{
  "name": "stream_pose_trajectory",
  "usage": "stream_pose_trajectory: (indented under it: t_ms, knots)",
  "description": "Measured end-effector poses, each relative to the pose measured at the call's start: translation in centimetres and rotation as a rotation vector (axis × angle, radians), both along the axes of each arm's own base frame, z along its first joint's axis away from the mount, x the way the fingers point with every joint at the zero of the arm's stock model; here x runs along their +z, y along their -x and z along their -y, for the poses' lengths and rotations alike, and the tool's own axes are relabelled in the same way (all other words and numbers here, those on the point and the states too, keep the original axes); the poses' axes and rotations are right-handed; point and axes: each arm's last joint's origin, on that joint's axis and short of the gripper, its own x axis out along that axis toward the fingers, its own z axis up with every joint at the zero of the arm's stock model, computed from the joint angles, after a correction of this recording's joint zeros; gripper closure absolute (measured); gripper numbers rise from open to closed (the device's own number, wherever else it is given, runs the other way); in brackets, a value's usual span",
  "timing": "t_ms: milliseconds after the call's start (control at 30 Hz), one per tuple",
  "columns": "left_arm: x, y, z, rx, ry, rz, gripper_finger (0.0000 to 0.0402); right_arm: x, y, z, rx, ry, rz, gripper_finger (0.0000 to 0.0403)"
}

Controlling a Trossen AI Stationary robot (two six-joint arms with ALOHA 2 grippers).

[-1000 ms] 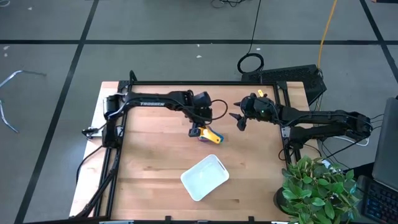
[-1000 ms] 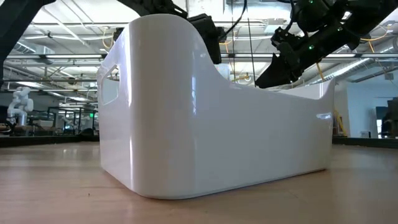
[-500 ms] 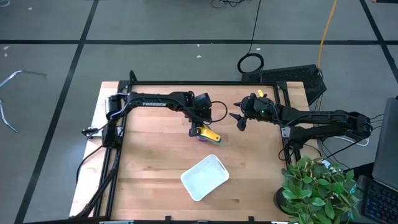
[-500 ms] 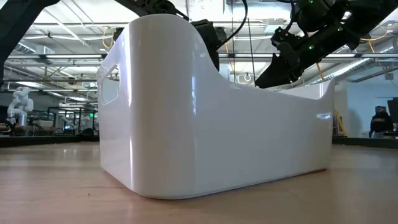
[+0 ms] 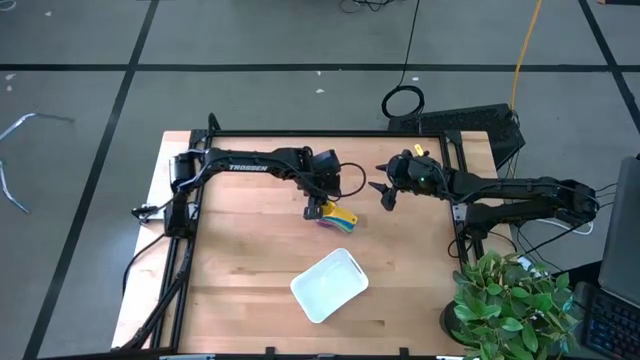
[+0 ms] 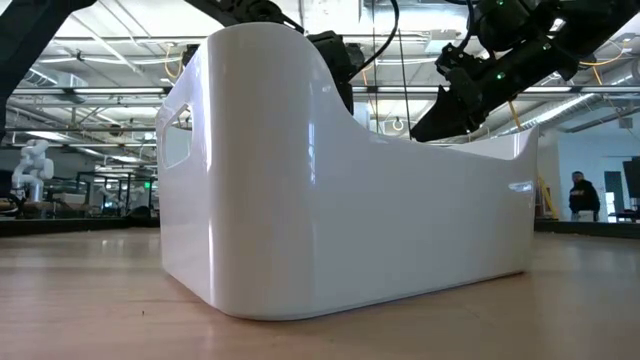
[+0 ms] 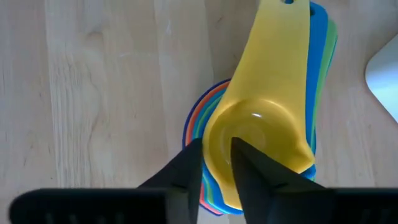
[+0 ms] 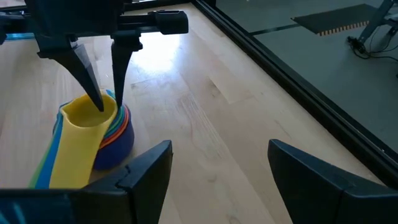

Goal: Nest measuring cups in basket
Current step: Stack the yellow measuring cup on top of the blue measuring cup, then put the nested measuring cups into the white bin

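The measuring cups [image 5: 337,218] sit nested in one stack on the wooden table, with the yellow cup [image 7: 273,118] on top and blue, green, orange and red rims beneath it. Their handles [image 7: 320,56] fan out to the right. The stack's dark blue bowl [image 8: 119,142] rests on the table. My left gripper [image 5: 318,207] comes down on the stack and is opening on the yellow cup. My right gripper [image 5: 383,190] hovers open to the right of the stack. The white basket [image 5: 329,285] stands nearer the near edge and shows no cups in it. My left gripper is letting go of the yellow cup's bowl wall [image 7: 214,140] on the side away from its handle. One finger [image 8: 93,93] is inside the bowl and the other [image 8: 118,81] is outside the rim. The fingers point down from above. The cup sits level in the stack.
The basket [image 6: 350,200] fills the low view and hides the stack there. A black frame runs round the table [image 5: 250,300]. A potted plant [image 5: 510,305] stands off the near right corner. Bare wood lies between stack and basket. A person [image 6: 578,195] shows far off in the room.
The yellow cup's handle under my left gripper shows shorter in the high view now, and a green handle has come into sight beside it. My right arm has kept still.
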Motion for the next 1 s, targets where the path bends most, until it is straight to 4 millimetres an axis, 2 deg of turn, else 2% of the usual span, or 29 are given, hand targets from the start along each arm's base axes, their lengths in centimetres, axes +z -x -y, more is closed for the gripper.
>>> stream_pose_trajectory:
  t_ms: [167, 267, 433, 500, 600, 667, 867, 1000]
  knots:
    - [0.0, 0.0, 0.0, 0.001, 0.000, 0.000, 0.0284, 0.1, -0.1, -0.1, 0.036, -0.030, 0.019, 0.0145]
    - [1.1, 0.4, -0.1, 0.010, -0.009, 0.020, 0.0271, 0.5, -0.3, -0.2, 0.064, -0.073, 0.044, 0.0145]
    - [5.6, 2.1, -0.4, 0.038, -0.045, 0.134, 0.0258, 2.8, -1.1, -0.1, 0.116, -0.104, 0.086, 0.0145]
    - [7.6, 3.3, -0.5, 0.056, -0.051, 0.167, 0.0257, 3.8, -1.7, -0.2, 0.133, -0.118, 0.072, 0.0145]
    - [10.4, 5.4, -0.5, 0.080, -0.059, 0.213, 0.0257, 4.5, -3.0, -0.2, 0.163, -0.159, -0.011, 0.0145]
    - [11.5, 6.8, -0.2, 0.100, -0.058, 0.243, 0.0256, 4.4, -4.2, -0.4, 0.209, -0.195, -0.091, 0.0145]
    - [12.1, 11.3, 1.1, 0.176, -0.052, 0.337, 0.0256, 3.0, -7.6, -1.7, 0.391, -0.275, -0.211, 0.0136]
    - [10.9, 13.8, 2.2, 0.227, -0.033, 0.384, 0.0256, 2.3, -8.7, -2.4, 0.471, -0.272, -0.208, 0.0118]
